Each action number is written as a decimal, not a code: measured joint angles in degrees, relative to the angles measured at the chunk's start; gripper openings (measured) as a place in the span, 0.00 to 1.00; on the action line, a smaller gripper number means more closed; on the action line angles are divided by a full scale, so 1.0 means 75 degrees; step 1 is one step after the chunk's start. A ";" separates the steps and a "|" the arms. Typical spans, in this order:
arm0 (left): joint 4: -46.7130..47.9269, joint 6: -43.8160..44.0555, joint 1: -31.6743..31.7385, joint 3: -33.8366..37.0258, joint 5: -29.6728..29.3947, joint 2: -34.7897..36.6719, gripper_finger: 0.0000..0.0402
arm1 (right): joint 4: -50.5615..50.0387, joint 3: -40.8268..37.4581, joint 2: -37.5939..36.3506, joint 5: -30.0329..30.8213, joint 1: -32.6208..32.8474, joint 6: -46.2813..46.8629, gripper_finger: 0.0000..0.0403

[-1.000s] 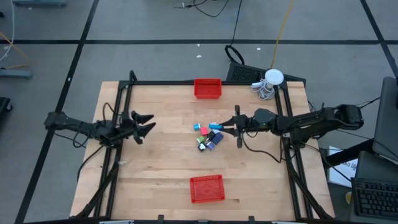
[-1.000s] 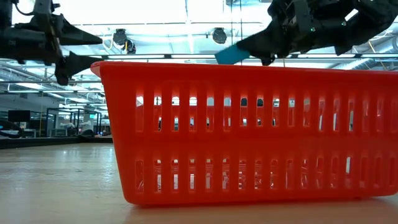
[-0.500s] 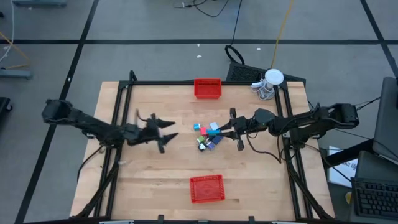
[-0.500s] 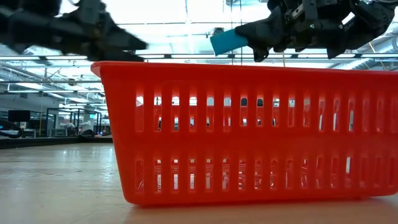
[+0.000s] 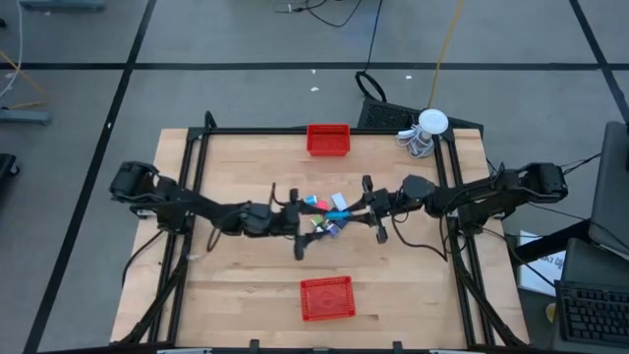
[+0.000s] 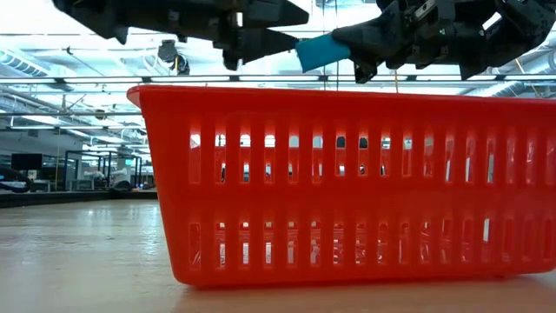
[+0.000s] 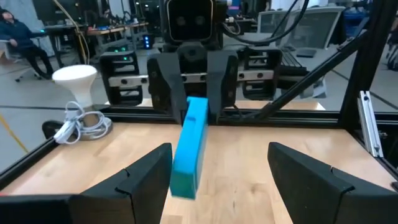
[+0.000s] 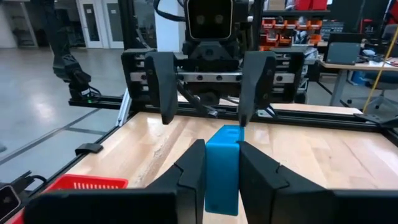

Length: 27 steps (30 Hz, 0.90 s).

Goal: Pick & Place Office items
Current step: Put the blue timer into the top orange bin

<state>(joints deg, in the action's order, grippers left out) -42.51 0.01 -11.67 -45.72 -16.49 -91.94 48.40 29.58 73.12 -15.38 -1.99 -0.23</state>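
Note:
My right gripper (image 5: 356,205) is shut on a teal block (image 5: 339,203) above the middle of the table. My left gripper (image 5: 307,214) is open and faces it from the table's left. Its two fingers (image 7: 146,177) stand on either side of the block's free end (image 7: 185,177). I cannot tell whether they touch it. The other office items (image 5: 324,222), pink, green, white and dark, lie in a small heap on the table below the two grippers. My right gripper pinches the teal block's two long sides (image 8: 214,163) between its two fingers (image 8: 191,171), at the end nearest to it. The fingers come level from the table's right and lie along the block. The block (image 6: 321,50) is lifted clear and sticks out toward the left gripper.
One red mesh basket (image 5: 328,139) stands at the table's far edge. Another (image 5: 326,298) stands near the front edge and fills the low view (image 6: 347,183). A white round object with a coiled cable (image 5: 428,128) sits at the far right corner.
My left gripper has gone from the table's left side toward its right, up to the teal block, and stayed open. My right gripper has lifted the block a little and moved it slightly toward the table's front.

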 joint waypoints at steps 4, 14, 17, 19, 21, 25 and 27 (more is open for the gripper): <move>0.0442 0.0062 0.0113 -0.0248 -0.0005 -0.0071 0.67 | 0.0163 0.0000 -0.0003 -0.0011 0.0146 0.0003 0.14; 0.0485 0.0620 0.0305 -0.0279 0.0252 -0.0076 0.67 | 0.0615 -0.0003 -0.0009 -0.0378 0.0320 0.0143 0.14; 0.0450 0.0618 0.0310 -0.0279 0.0292 -0.0076 0.67 | 0.0627 -0.0001 -0.0009 -0.0387 0.0322 0.0143 0.14; 0.0450 0.0623 0.0313 -0.0279 0.0442 -0.0076 0.66 | 0.0640 -0.0003 -0.0006 -0.0397 0.0327 0.0147 0.14; 0.0438 0.0635 0.0313 -0.0279 0.0583 -0.0076 0.62 | 0.0690 -0.0003 -0.0006 -0.0404 0.0331 0.0177 0.14; 0.0395 0.0635 0.0310 -0.0276 0.0602 -0.0076 0.48 | 0.0716 -0.0003 -0.0006 -0.0388 0.0329 0.0207 0.14; 0.0275 0.0632 0.0307 -0.0273 0.0633 -0.0076 0.39 | 0.0750 0.0000 -0.0007 -0.0368 0.0328 0.0204 0.14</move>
<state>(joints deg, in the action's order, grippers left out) -40.45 4.75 -9.36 -47.77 -11.74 -92.51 54.02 29.58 73.07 -18.14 0.47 1.30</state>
